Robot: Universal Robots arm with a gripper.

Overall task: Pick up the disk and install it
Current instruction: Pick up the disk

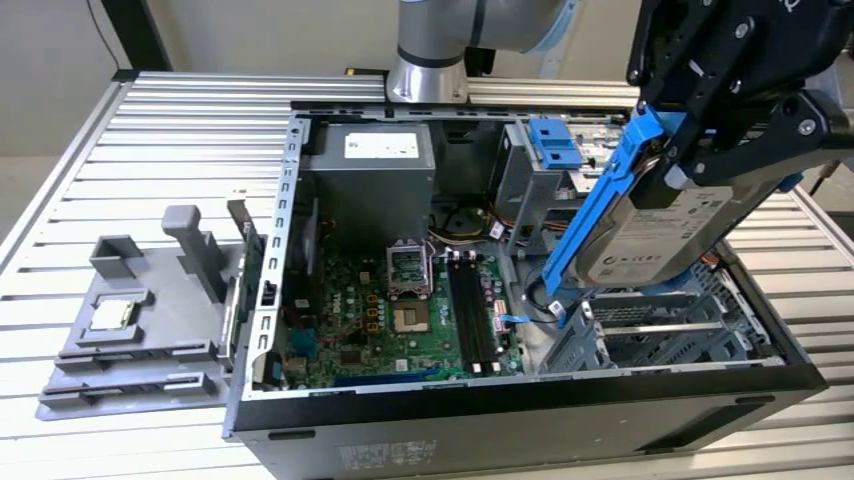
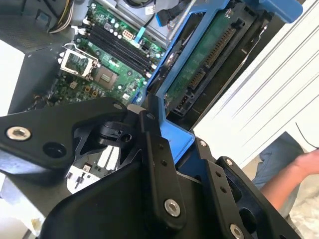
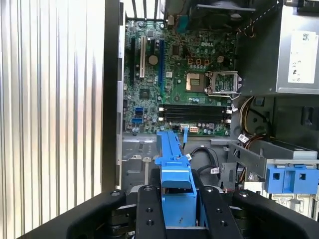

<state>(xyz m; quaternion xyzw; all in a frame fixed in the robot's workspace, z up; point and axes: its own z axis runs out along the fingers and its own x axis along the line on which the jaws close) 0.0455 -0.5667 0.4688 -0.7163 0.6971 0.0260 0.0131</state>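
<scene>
Here I am holding the disk [image 1: 667, 235] in my pincer [image 1: 721, 165], the black fingers [image 1: 671, 150] closing on its two long sides over the blue rail frame [image 1: 603, 200]. The disk is hanging tilted above the open computer case [image 1: 534, 420], over the end of the case that lies toward the exterior view's right. Its labelled face is turning toward the exterior camera and its lower end is dipping toward the metal drive cage [image 1: 654, 335] inside the case. Whether that lower end is touching the cage I cannot tell.

In the second wrist view the pincer [image 2: 182, 154] is gripping the blue frame, and the green circuit side of the disk [image 2: 204, 64] is facing the camera. In the first wrist view the pincer [image 3: 179, 209] is clamping the frame, and the disk [image 3: 174, 164] is pointing down into the case.

Inside the case, the motherboard [image 1: 387, 310] is lying on the floor of the case, and the grey power-supply box [image 1: 374, 170] is sitting at the far end. Outside the case, toward the exterior view's left, a grey tray [image 1: 147, 360] is carrying a small square processor chip [image 1: 114, 315] on the ribbed metal surface [image 1: 174, 130]. A person's hand [image 2: 309, 162] is showing beyond the case in the second wrist view.
</scene>
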